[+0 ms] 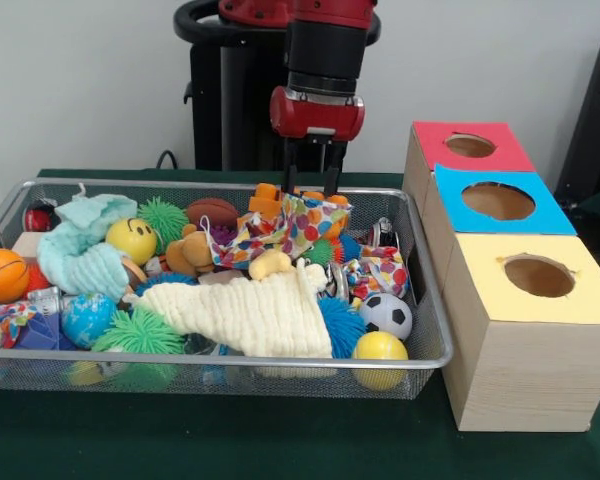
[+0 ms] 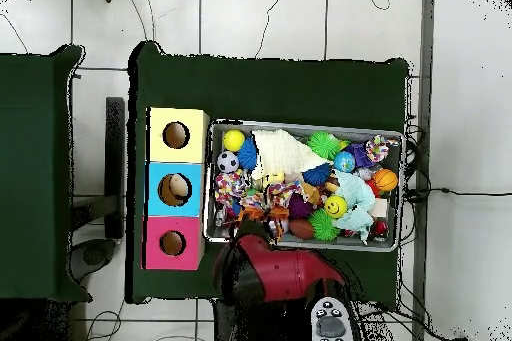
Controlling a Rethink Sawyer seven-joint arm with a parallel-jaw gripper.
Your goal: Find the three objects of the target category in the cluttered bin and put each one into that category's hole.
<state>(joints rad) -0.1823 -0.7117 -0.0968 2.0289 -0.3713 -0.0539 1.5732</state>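
Directly below the open, empty tool [image 1: 313,165] lies the bin's [image 1: 432,330] far rim, orange blocks [image 1: 267,199] just beneath.

Getting soft, even light from overhead, filling the bin [image 1: 230,362] without hard-edged shadows. Darkening only faintly on the cloth [image 1: 180,440] just under the bin's near side. Glinting along the wire rim, and shining in small highlights on the smiley ball [image 1: 132,238], the yellow ball [image 1: 380,347] and the arm's red collar [image 1: 317,112]. Showing the wall [image 1: 80,80] pale and bright at the far side. Lighting the tops of the boxes [image 1: 525,330] strongly on the right, leaving the holes [image 1: 538,277] dimmer inside. Soaking up light in the cloth, reading almost black from overhead. Washing the floor [image 2: 460,77] out to near white around the table.
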